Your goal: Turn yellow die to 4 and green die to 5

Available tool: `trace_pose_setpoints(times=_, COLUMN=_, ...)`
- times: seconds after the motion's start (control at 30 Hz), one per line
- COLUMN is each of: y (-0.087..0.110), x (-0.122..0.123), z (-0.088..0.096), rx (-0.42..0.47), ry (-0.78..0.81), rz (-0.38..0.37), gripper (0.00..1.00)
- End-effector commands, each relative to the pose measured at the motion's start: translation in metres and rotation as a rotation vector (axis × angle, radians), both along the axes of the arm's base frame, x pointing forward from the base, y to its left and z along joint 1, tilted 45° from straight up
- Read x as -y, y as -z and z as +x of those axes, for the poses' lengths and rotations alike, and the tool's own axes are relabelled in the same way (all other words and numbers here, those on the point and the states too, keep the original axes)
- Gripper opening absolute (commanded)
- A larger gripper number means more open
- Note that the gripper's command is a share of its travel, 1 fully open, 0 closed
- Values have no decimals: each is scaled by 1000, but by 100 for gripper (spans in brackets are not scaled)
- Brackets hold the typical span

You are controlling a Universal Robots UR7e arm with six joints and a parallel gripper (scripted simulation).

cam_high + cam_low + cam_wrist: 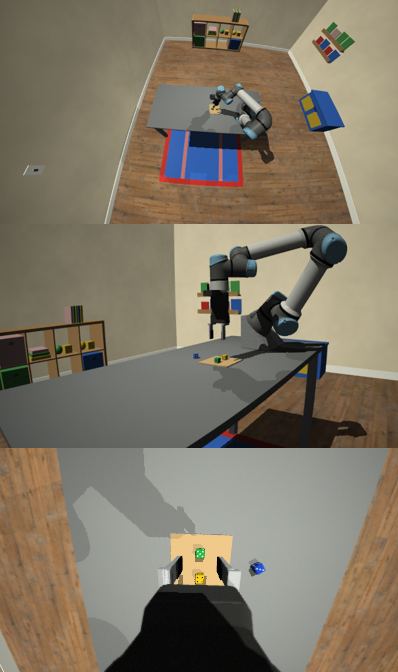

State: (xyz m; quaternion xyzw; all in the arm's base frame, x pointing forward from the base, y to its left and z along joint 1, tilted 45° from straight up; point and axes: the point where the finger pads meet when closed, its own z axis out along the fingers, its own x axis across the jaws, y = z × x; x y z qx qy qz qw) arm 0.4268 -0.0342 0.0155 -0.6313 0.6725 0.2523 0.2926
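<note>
The tan mat lies flat on the table. The green die sits on it and its top appears to show 5. The yellow die sits on it too, apart from the green one, and its top appears to show 4. Its lower edge in the wrist view is close to the gripper body. The blue die lies on the table beside the mat; its top number is hard to read. My gripper is open and empty, well above the mat and dice.
The grey table carries the arm's base at one end. The arm's shadow falls across table and mat edge. A bookshelf and a blue cabinet stand away from the table.
</note>
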Motion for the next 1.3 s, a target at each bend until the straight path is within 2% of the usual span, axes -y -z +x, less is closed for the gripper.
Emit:
trace_pose_setpoints(times=0.0, y=-11, x=12, z=-1, rx=2, ry=1, rz=-2, gripper=100)
trace_pose_setpoints(times=0.2, y=-33, x=33, z=-3, rx=2, ry=1, rz=-2, gripper=100)
trace_pose_setpoints(times=0.27, y=-33, x=33, z=-3, rx=2, ry=1, rz=-2, gripper=100)
trace_pose_setpoints(times=0.53, y=-54, x=55, z=-5, rx=2, ry=1, rz=-2, gripper=100)
trace_pose_setpoints(times=1.27, y=-57, x=57, z=-6, rx=2, ry=1, rz=-2, gripper=100)
